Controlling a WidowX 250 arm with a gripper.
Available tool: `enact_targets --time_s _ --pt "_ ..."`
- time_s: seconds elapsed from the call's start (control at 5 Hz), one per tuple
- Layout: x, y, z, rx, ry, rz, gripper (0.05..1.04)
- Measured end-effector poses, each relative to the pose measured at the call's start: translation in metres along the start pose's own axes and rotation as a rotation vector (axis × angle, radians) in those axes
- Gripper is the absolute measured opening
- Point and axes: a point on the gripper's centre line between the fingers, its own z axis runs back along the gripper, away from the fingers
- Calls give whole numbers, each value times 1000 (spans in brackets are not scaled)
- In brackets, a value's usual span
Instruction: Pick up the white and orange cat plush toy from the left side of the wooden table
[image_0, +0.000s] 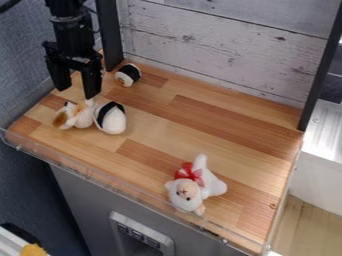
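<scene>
My black gripper (75, 93) hangs at the upper left of the work surface, open, with nothing between its fingers. Just below its fingertips lies a small white and brown plush toy (81, 117). Against that toy's right side rests a white rounded piece with a black band (112, 120). Farther back, right of the gripper, is a smaller white piece with a black band (127, 75). A white plush animal with a red bow (192, 185) lies near the front edge, right of centre.
The wooden board (200, 117) has a low clear rim (100, 175) along its front. A whitewashed plank wall (220, 45) stands behind it, between dark posts at left (110, 35) and right (320, 70).
</scene>
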Motion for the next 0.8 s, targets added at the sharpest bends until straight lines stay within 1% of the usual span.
enact_targets --time_s 0.2,0.6,0.8 --pt "-2 3 -15 0 -5 10 999" --pt "-12 5 -32 4 -7 53 999" --pt "-17 3 -40 11 -4 70 949"
